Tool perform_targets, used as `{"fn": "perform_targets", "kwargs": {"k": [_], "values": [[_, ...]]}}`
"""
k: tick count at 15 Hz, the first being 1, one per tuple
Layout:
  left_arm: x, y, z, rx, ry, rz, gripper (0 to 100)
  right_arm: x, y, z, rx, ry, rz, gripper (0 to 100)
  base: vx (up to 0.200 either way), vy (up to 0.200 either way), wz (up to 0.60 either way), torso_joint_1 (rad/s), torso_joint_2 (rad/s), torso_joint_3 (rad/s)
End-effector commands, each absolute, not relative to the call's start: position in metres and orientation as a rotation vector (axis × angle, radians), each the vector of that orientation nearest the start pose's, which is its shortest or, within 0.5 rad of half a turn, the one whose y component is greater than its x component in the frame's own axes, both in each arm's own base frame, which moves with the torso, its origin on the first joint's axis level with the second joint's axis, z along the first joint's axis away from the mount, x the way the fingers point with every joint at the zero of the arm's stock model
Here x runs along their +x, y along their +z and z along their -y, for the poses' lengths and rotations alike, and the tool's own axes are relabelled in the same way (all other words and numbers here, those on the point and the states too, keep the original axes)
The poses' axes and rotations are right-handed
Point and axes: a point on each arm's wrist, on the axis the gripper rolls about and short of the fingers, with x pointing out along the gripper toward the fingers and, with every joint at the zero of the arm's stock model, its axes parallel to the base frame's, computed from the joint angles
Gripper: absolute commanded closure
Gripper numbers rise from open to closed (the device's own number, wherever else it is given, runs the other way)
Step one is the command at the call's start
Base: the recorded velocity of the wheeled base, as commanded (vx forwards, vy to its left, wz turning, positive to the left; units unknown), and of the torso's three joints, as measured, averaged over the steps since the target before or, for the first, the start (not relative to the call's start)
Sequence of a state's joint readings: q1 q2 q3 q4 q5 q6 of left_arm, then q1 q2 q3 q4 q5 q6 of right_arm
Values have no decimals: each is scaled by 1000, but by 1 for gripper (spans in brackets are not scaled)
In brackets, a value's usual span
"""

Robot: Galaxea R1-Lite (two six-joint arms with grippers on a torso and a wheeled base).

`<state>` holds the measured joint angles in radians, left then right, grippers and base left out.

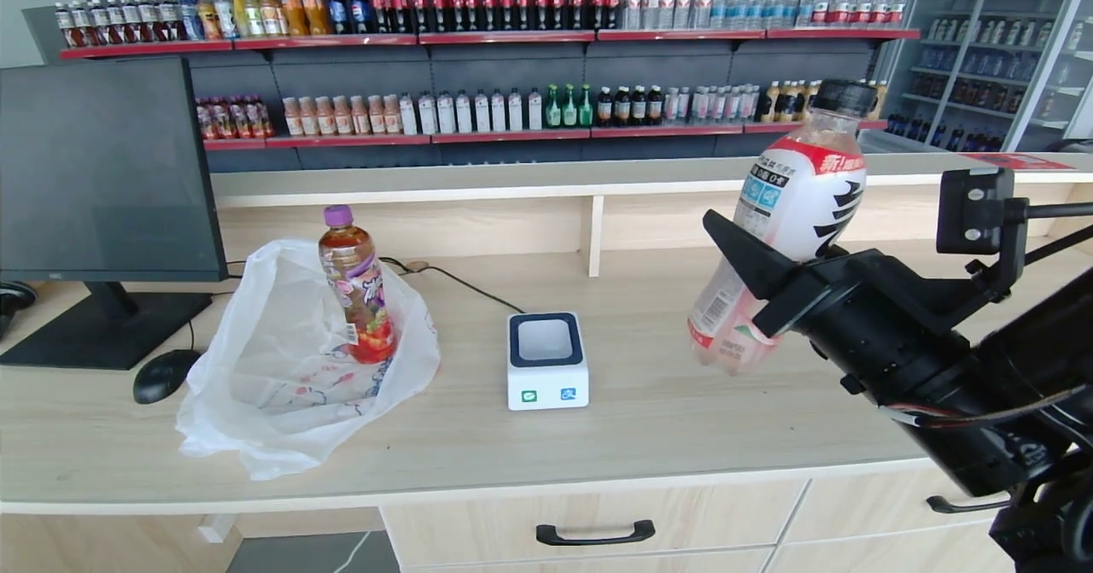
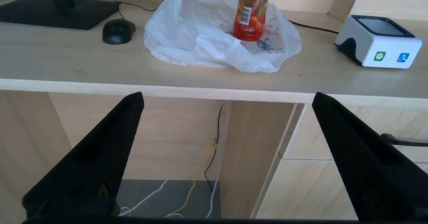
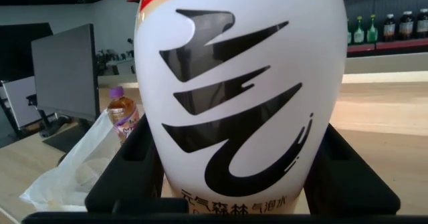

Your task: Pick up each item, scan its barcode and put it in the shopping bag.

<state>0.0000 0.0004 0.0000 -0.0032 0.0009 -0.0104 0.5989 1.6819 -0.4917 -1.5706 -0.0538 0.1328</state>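
Observation:
My right gripper (image 1: 773,287) is shut on a white drink bottle (image 1: 781,223) with a black cap, held tilted in the air to the right of the white barcode scanner (image 1: 547,359). The wrist view shows the bottle's label (image 3: 234,103) up close between the fingers (image 3: 354,177). A tea bottle with a purple cap (image 1: 354,287) stands upright in the white plastic shopping bag (image 1: 290,368) left of the scanner. My left gripper (image 2: 224,157) is open, just above and in front of the counter's front edge, facing the bag (image 2: 214,33), tea bottle (image 2: 251,10) and scanner (image 2: 378,40).
A monitor (image 1: 102,189) and a black mouse (image 1: 162,375) sit at the counter's left end. A cable (image 1: 461,283) runs behind the scanner. Shelves of drinks (image 1: 512,52) line the back wall. Drawers with a handle (image 1: 595,534) are below the counter.

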Motion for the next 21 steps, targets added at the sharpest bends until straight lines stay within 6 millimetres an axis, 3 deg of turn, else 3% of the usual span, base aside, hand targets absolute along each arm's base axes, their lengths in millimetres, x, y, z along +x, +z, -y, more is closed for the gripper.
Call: {"fn": "perform_targets", "kwargs": {"k": [1, 4, 8, 11, 14, 17, 21], "values": [[-23, 76, 0, -11, 2, 3, 0, 225, 204, -153, 222, 603, 347, 100, 0, 0, 0, 0, 0, 0], [-23, 76, 0, -11, 2, 3, 0, 247, 214, -169, 104, 702, 452, 100, 0, 0, 0, 0, 0, 0], [-23, 76, 0, -9, 2, 3, 0, 267, 194, -183, -7, 726, 439, 100, 0, 0, 0, 0, 0, 0], [-23, 76, 0, -8, 2, 3, 0, 280, 202, -200, -44, 733, 516, 100, 0, 0, 0, 0, 0, 0], [-23, 76, 0, -9, 2, 0, 0, 280, 183, -188, -80, 707, 439, 100, 0, 0, 0, 0, 0, 0], [-23, 76, 0, -8, 2, 3, 0, 281, 181, -185, -95, 694, 435, 100, 0, 0, 0, 0, 0, 0], [-23, 76, 0, -9, 2, 3, 0, 284, 179, -182, -100, 684, 429, 100, 0, 200, 0, 1, 2, 5]]}}
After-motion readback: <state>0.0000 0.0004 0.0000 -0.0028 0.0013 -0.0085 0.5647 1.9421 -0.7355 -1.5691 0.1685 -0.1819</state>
